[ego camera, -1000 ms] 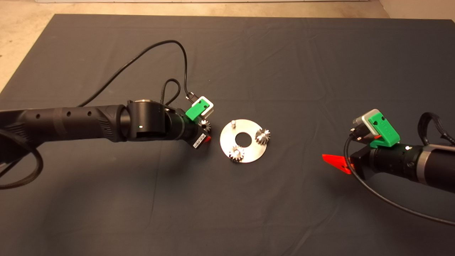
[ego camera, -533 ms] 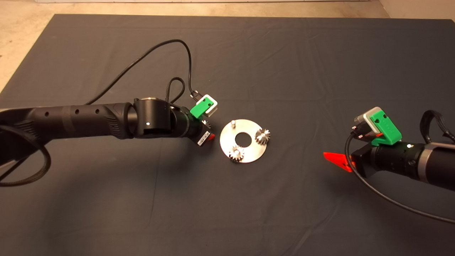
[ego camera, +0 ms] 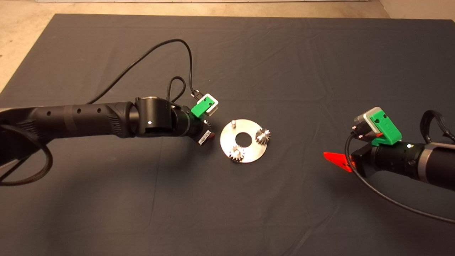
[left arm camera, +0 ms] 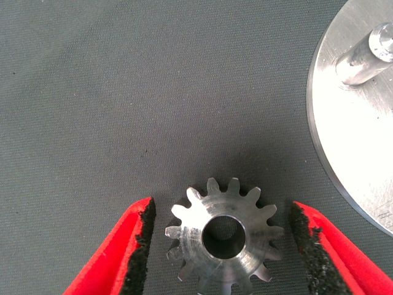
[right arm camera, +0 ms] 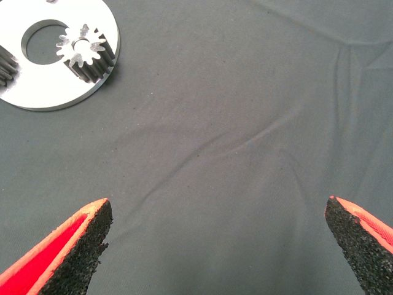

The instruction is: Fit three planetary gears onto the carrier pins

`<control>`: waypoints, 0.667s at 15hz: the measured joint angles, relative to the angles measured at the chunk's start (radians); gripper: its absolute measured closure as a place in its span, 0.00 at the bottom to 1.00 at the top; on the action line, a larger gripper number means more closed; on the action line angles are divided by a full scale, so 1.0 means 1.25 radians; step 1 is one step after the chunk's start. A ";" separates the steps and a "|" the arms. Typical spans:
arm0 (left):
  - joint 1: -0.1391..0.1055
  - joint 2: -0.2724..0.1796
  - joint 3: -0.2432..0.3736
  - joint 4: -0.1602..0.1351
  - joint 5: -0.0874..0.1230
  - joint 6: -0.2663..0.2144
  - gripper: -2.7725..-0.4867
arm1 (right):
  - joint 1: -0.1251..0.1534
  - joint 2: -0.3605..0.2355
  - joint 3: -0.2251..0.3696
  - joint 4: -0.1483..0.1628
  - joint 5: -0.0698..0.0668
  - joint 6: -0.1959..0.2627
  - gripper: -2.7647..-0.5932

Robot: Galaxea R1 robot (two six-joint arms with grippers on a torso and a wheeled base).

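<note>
The silver disc (ego camera: 249,151) lies mid-mat. Two planetary gears (ego camera: 263,136) (ego camera: 236,154) sit on carrier pins; the third pin (ego camera: 233,123) stands bare. My left gripper (ego camera: 209,131) is just left of the disc and covers the third gear in the head view. In the left wrist view that gear (left arm camera: 224,236) lies flat on the mat between the open fingers of the left gripper (left arm camera: 222,212), apart from both pads, with the disc's edge (left arm camera: 356,141) and bare pin (left arm camera: 365,55) beside it. My right gripper (ego camera: 336,160) (right arm camera: 218,212) hovers open and empty to the right of the disc (right arm camera: 55,86).
The left arm's black cable (ego camera: 156,53) loops over the mat behind the gripper. The right arm's cable (ego camera: 391,202) trails across the mat's right side. Bare floor (ego camera: 21,21) shows beyond the mat's far left corner.
My left gripper has shifted slightly right toward the disc and now covers the loose gear in the head view. The right gripper has barely shifted.
</note>
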 joint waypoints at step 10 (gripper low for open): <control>0.000 -0.003 0.000 -0.003 -0.003 0.003 0.76 | 0.004 0.000 0.000 0.000 -0.001 0.000 0.08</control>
